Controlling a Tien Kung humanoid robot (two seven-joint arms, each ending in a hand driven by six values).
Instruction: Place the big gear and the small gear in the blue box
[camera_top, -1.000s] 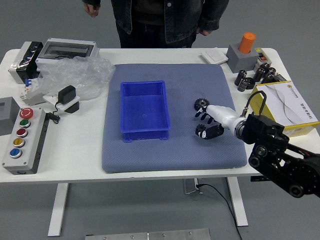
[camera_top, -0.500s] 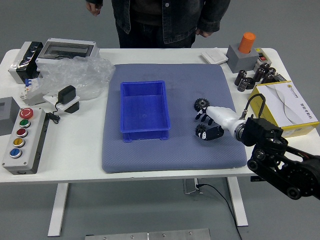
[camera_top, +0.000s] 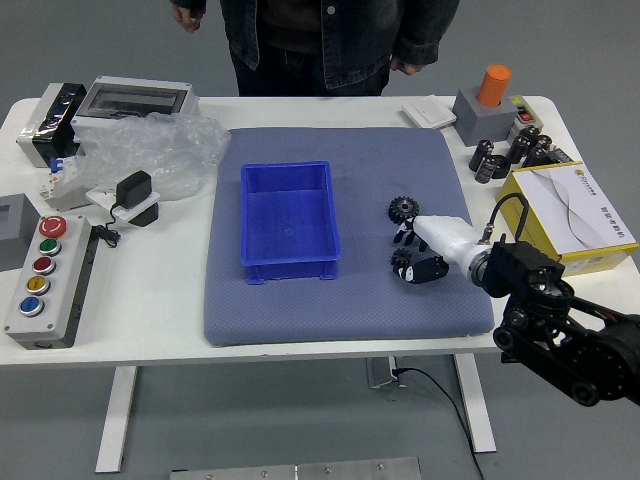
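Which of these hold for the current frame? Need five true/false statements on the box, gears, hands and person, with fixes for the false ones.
1. The blue rectangular box stands on the grey-blue mat. True.
2. Both dark toothed gears, the farther gear and the nearer gear, are in the box. False: both are outside it, to its right.
3. The robot's black-and-white right hand is at the nearer gear. True.
4. The robot's left hand reaches into the box. False: it is out of view.
5. The person at the far side touches neither gear. True.
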